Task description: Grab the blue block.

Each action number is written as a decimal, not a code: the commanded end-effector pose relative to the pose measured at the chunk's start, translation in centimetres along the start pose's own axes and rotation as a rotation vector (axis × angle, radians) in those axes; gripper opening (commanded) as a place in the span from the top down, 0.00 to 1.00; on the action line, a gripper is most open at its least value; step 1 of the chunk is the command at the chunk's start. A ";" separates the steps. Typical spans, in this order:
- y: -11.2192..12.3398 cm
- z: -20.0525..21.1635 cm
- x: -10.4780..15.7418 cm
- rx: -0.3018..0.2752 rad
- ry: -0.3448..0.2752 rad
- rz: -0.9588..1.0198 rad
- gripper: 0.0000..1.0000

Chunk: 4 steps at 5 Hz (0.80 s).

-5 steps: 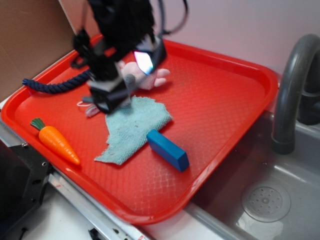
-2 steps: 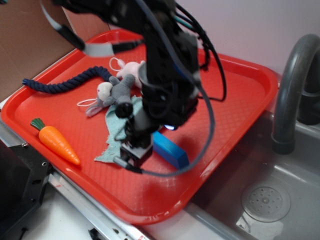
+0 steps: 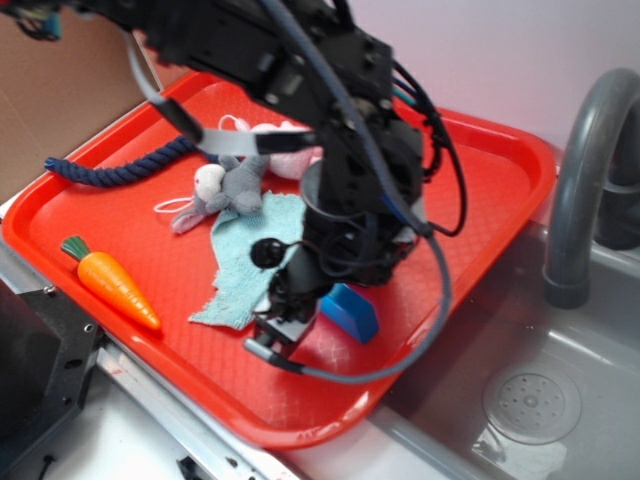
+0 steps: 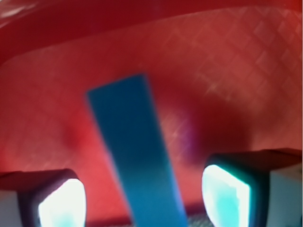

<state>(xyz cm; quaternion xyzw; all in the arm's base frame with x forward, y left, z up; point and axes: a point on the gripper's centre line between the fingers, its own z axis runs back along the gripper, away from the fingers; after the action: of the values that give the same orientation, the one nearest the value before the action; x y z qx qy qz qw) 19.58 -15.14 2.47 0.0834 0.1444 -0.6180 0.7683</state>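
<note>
The blue block (image 3: 350,310) lies on the red tray (image 3: 480,200), partly hidden behind the arm in the exterior view. In the wrist view the blue block (image 4: 135,151) runs lengthwise between my two fingers, with a gap of red tray on each side. My gripper (image 3: 285,325) (image 4: 144,198) is open and sits low over the block's middle. The bright fingertips (image 4: 61,203) stand on either side, not touching it.
A teal cloth (image 3: 245,265) lies just left of the gripper. A grey plush (image 3: 235,190), a pink plush (image 3: 290,155) and a navy rope (image 3: 110,172) lie at the back left. A toy carrot (image 3: 110,282) lies at the front left. A sink (image 3: 530,400) and faucet (image 3: 585,170) are to the right.
The arm has come down over the blue block. Nothing else has moved.
</note>
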 end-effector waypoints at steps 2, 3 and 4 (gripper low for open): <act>-0.8 0.6 0.5 0.047 -0.036 0.031 1.00; 0.2 3.5 -2.3 -0.016 -0.125 0.267 1.00; 0.2 6.5 -5.9 -0.097 -0.258 0.500 1.00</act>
<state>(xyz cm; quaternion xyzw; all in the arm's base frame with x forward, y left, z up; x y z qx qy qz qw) 20.57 -10.90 9.75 0.0021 0.0713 -0.3997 0.9139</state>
